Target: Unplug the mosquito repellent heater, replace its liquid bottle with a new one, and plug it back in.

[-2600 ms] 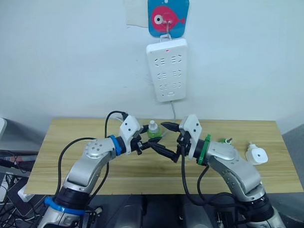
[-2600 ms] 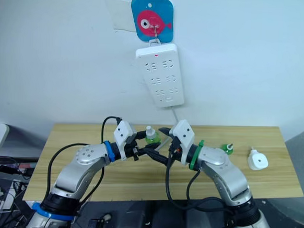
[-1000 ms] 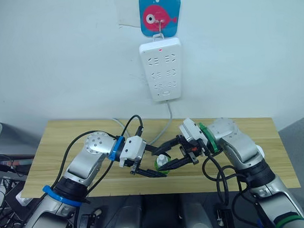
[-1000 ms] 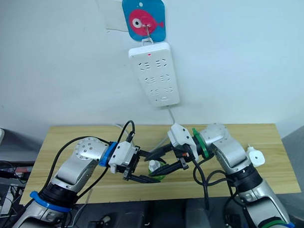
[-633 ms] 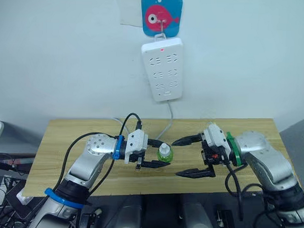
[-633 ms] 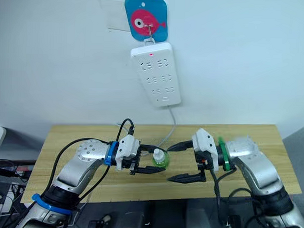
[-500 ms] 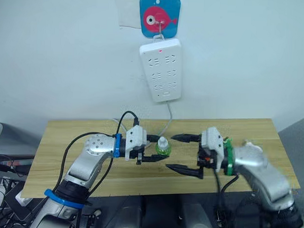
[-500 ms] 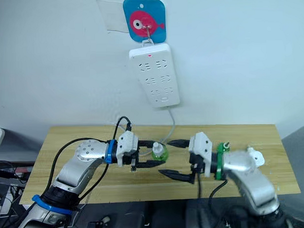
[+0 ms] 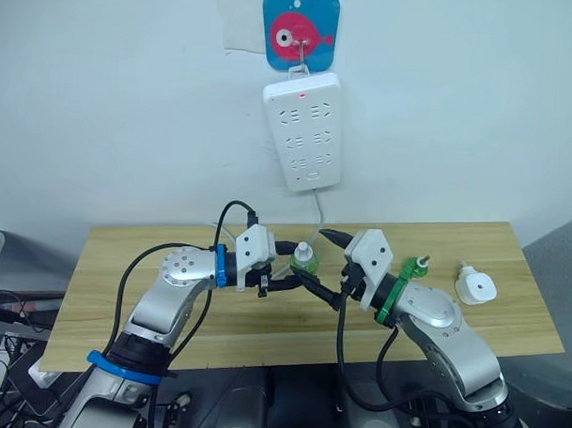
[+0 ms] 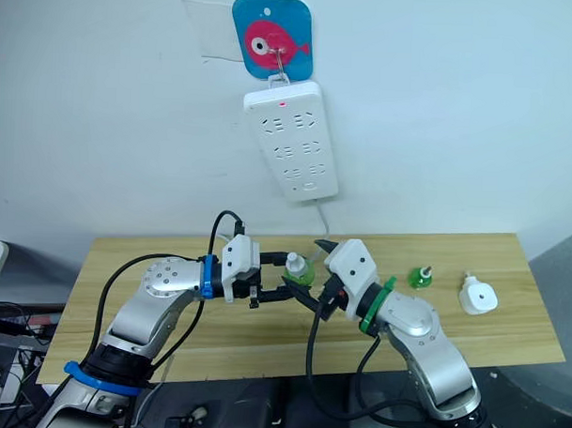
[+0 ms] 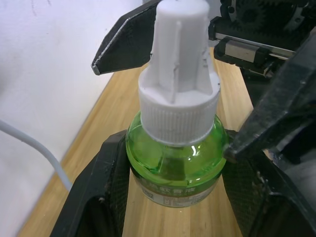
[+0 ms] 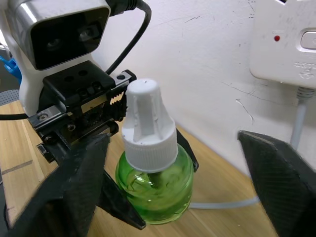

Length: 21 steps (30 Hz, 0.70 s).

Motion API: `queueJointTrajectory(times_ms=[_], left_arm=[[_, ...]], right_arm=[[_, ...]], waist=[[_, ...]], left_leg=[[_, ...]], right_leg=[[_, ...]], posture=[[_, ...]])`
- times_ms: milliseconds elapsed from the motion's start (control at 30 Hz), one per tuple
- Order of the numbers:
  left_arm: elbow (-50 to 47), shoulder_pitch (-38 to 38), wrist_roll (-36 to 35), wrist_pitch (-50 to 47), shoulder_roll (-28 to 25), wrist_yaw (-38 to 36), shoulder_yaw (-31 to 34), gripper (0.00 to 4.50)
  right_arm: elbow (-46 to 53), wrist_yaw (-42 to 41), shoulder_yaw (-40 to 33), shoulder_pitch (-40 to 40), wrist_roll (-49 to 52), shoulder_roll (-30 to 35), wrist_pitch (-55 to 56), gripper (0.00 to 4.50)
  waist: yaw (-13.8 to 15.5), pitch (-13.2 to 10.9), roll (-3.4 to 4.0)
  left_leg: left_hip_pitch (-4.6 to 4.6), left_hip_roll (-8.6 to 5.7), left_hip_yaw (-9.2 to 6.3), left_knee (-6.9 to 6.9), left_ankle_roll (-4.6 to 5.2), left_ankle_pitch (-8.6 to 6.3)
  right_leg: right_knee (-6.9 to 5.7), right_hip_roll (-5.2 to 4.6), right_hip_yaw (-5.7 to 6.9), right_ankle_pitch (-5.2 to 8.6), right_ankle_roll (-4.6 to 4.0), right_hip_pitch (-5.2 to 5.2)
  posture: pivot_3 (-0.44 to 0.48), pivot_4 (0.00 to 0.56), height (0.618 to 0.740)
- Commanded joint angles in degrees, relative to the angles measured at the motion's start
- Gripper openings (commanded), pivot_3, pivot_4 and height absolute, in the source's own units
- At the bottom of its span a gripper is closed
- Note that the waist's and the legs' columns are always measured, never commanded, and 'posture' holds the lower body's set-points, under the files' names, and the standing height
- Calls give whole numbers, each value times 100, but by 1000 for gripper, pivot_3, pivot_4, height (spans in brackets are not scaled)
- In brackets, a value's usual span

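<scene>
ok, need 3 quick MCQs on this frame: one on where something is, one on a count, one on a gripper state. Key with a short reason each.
1. Where is the mosquito repellent heater?
A. plugged into the power strip
B. lying on the table near its right end
C. in the left gripper

2. How many green bottles are in view?
A. one
B. two
C. three

3. What is the left gripper doing?
A. shut on the capped green bottle
B. open over bare table
C. holding the heater

Key:
1 B: the heater lies on the table, while the power strip hangs on the wall.
2 B: the capped green bottle between the grippers, and a second green bottle near the heater.
3 A: the left wrist view shows both fingers against the capped green bottle's sides.
</scene>
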<state>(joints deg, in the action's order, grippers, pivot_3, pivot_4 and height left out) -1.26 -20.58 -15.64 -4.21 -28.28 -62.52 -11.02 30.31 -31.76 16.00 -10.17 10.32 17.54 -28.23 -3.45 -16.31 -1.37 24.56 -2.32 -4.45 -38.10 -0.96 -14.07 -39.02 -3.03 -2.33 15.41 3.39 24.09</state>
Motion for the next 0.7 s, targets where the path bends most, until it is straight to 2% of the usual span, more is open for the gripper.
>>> queueJointTrajectory(times_ms=[33,200,367,533,700], left_arm=[[-54,-41,-25,62,23,-70,-33,2272],[-48,-7,5,73,-11,-104,-28,2272],[-73,25,-15,45,-44,-224,-69,2272],[-282,151,-253,106,-187,-785,-159,2272],[-833,471,-488,232,-494,-1586,-463,2272]], right_arm=[[93,-116,36,-19,104,21,196,2920],[135,-212,17,11,114,74,306,1077],[46,-618,-56,-219,479,175,202,1051],[-682,-2540,24,-1043,1277,745,557,1051],[-2078,-4449,356,-2199,1588,638,979,1051]], waist=[[-2,0,0],[-13,0,0],[-18,-1,0],[-40,-2,0],[-126,-3,-1]], left_leg=[[0,0,1,0,0,0],[0,0,0,0,1,0],[0,0,0,-1,1,-1],[0,0,0,-4,3,-1],[-3,4,0,0,3,-1]], right_leg=[[0,0,-1,0,0,0],[0,0,0,0,0,-1],[0,0,0,0,0,-1],[1,1,1,0,0,-3],[1,4,1,0,-1,-4]], posture=[[-92,276,740],[-92,276,740],[-91,284,740],[-91,287,740],[-53,286,740]])
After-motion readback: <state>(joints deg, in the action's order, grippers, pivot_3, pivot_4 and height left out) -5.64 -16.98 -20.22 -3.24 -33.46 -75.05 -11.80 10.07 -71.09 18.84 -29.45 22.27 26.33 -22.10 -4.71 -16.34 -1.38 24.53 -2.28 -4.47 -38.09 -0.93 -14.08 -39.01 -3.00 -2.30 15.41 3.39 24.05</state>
